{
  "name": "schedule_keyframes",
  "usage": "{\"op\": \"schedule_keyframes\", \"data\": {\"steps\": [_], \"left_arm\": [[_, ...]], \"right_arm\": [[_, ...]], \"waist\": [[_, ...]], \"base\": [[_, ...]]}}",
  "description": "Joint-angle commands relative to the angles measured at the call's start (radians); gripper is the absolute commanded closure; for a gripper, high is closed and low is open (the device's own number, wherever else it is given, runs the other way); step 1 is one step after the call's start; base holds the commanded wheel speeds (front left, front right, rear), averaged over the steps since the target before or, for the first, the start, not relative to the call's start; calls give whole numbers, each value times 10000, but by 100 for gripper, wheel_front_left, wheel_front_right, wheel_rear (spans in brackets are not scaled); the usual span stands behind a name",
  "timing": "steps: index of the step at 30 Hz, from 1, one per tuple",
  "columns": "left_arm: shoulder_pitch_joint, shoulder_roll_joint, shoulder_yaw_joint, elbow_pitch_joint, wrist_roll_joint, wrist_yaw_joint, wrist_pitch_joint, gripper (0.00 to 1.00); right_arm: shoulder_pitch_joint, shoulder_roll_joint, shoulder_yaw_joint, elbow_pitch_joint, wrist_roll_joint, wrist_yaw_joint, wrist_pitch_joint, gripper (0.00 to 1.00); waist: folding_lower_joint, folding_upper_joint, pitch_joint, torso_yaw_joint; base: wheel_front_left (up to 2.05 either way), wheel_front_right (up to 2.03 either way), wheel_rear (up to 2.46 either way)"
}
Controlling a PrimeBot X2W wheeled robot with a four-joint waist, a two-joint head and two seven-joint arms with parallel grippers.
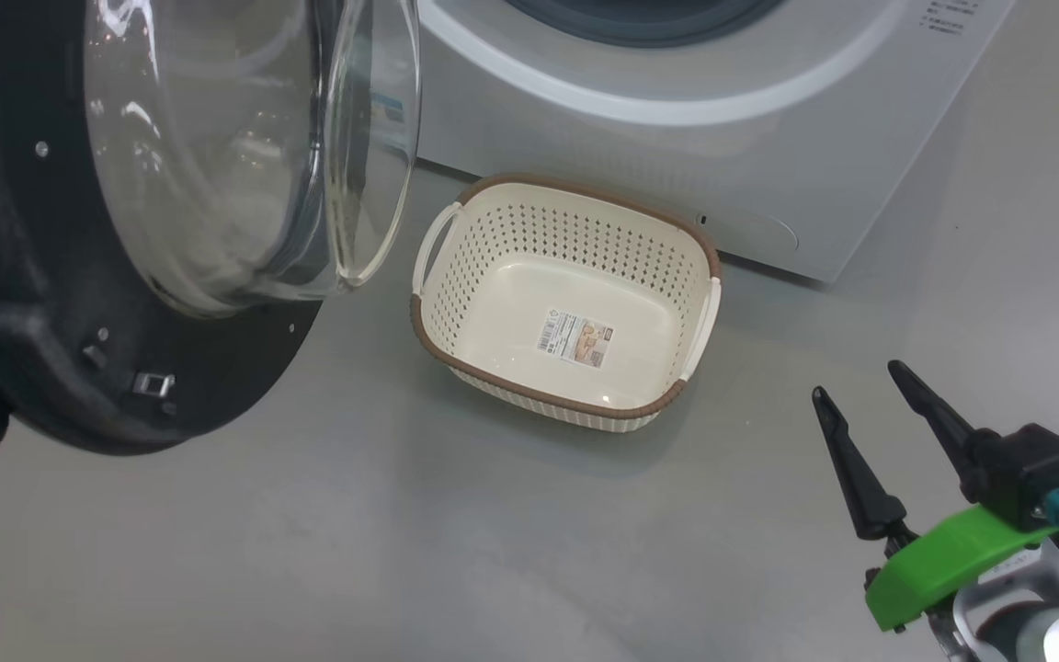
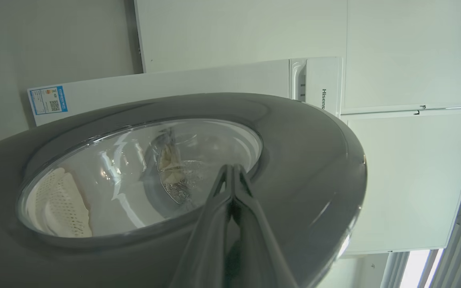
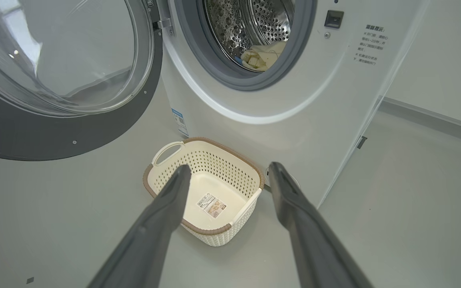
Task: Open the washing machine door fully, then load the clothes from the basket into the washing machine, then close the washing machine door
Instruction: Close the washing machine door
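The washing machine door (image 1: pixel 24 230) stands swung open at the left, its clear glass bowl (image 1: pixel 217 165) bulging toward the basket. The basket (image 1: pixel 548 239) sits empty on the floor before the washing machine (image 1: pixel 677 156). Cream clothes (image 3: pixel 260 56) lie inside the steel drum. My left gripper (image 2: pixel 230 168) is shut with nothing in it, tips close against the door's (image 2: pixel 302 160) outer face at the window's edge; I cannot tell whether they touch. My right gripper (image 1: pixel 859 380) hangs open to the basket's right. In the right wrist view the right gripper (image 3: pixel 228 166) frames the basket (image 3: pixel 214 164).
Grey floor (image 1: pixel 401 533) spreads around the basket. A blue label sticker (image 3: pixel 179 122) marks the machine's lower front corner. A wall with a grey skirting (image 3: pixel 434 116) runs to the machine's right. White panels (image 2: pixel 406 180) stand behind the machine.
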Motion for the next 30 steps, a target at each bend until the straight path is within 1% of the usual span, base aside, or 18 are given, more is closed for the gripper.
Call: {"op": "schedule_keyframes", "data": {"steps": [1, 6, 11, 18, 23, 30], "left_arm": [[-208, 221, 150, -503, -90, -75, 270, 100], [-12, -256, 94, -950, -96, -75, 1172, 100], [107, -673, 18, -1244, -62, -75, 1774, 100], [385, -1169, -249, -1680, -86, -75, 2770, 100], [542, -1399, -476, -1896, 3, -75, 3196, 100], [560, -1628, -795, -2177, 168, -75, 3407, 100]], "right_arm": [[-405, -43, 230, -291, -4, 37, -97, 0], [-441, 79, 253, -156, 16, 37, -203, 0], [-494, 185, 287, -33, 19, 37, -320, 0], [-549, 355, 357, 215, 65, 37, -541, 0], [-587, 464, 389, 388, 100, 37, -706, 0], [-700, 621, 440, 634, 138, 37, -958, 0]], "waist": [[0, 0, 7, -5], [0, 0, 6, -42], [0, 0, -4, -118], [0, 0, -114, -404], [0, 0, -156, -689], [0, 0, -137, -1184]], "base": [[0, 0, 0], [0, 0, 0], [0, 0, 0], [0, 0, 0], [0, 0, 0], [0, 0, 0]]}}
